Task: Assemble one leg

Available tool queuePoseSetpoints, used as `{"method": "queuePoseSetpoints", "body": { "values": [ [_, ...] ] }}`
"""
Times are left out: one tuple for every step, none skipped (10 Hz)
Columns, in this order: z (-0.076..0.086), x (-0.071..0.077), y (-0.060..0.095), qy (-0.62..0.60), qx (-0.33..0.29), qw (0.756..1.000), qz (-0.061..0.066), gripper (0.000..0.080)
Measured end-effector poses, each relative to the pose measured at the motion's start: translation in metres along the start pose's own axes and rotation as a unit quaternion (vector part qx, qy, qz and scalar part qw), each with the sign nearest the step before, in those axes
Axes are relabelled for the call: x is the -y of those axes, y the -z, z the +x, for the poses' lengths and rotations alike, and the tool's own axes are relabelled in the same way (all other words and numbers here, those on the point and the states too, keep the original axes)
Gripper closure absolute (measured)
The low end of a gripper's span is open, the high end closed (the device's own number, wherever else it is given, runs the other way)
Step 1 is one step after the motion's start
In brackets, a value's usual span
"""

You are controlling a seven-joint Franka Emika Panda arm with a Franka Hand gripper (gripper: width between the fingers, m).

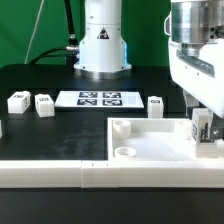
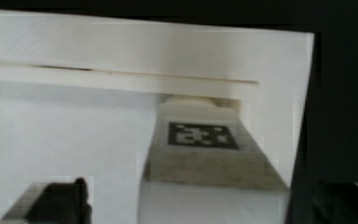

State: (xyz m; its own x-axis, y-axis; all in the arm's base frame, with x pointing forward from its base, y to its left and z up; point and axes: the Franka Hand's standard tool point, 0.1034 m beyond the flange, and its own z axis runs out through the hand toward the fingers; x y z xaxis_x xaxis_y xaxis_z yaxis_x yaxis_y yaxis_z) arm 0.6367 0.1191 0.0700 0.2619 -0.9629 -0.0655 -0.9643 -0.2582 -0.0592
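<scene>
My gripper (image 1: 204,128) hangs over the near right corner of the large white panel (image 1: 140,142). A white leg (image 2: 215,158) with a black-and-white tag (image 2: 202,135) stands there, its far end against the panel's raised rim (image 2: 123,78). The leg lies between my fingers. One dark finger (image 2: 55,202) stands apart from the leg, with a strip of panel showing between them. The other side is dark and hard to read. The jaws look open around the leg. In the exterior view the leg (image 1: 205,127) is partly hidden by the gripper.
Three more white legs stand on the black table: two at the exterior view's left (image 1: 17,101) (image 1: 44,104) and one near the middle (image 1: 156,104). The marker board (image 1: 100,98) lies in front of the robot base (image 1: 101,45). A round socket (image 1: 126,153) shows in the panel.
</scene>
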Motion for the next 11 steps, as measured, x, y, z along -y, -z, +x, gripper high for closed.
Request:
{"method": "queuePoseSetpoints", "body": {
  "values": [
    [-0.0037,0.0005,-0.0002,0.056,0.001,0.998,0.000,0.0157],
    [-0.0050,0.0010,-0.0003,0.123,0.002,0.992,0.001,0.0151],
    [-0.0064,0.0017,-0.0001,0.167,0.001,0.986,0.002,0.0150],
    [-0.0086,0.0026,0.0005,0.212,0.001,0.977,0.002,0.0150],
    [-0.0077,0.0033,0.0007,0.290,-0.001,0.957,0.002,0.0150],
    [-0.0071,0.0047,0.0013,0.349,-0.006,0.937,0.000,0.0150],
    [-0.0073,0.0062,0.0024,0.399,-0.012,0.917,-0.004,0.0150],
    [-0.0070,0.0072,0.0033,0.484,-0.024,0.875,-0.014,0.0150],
    [-0.0071,0.0071,0.0033,0.530,-0.030,0.847,-0.022,0.0150],
    [-0.0057,0.0070,0.0035,0.564,-0.034,0.825,-0.028,0.0150],
    [-0.0032,0.0067,0.0037,0.611,-0.037,0.790,-0.034,0.0150]
  ]
}}
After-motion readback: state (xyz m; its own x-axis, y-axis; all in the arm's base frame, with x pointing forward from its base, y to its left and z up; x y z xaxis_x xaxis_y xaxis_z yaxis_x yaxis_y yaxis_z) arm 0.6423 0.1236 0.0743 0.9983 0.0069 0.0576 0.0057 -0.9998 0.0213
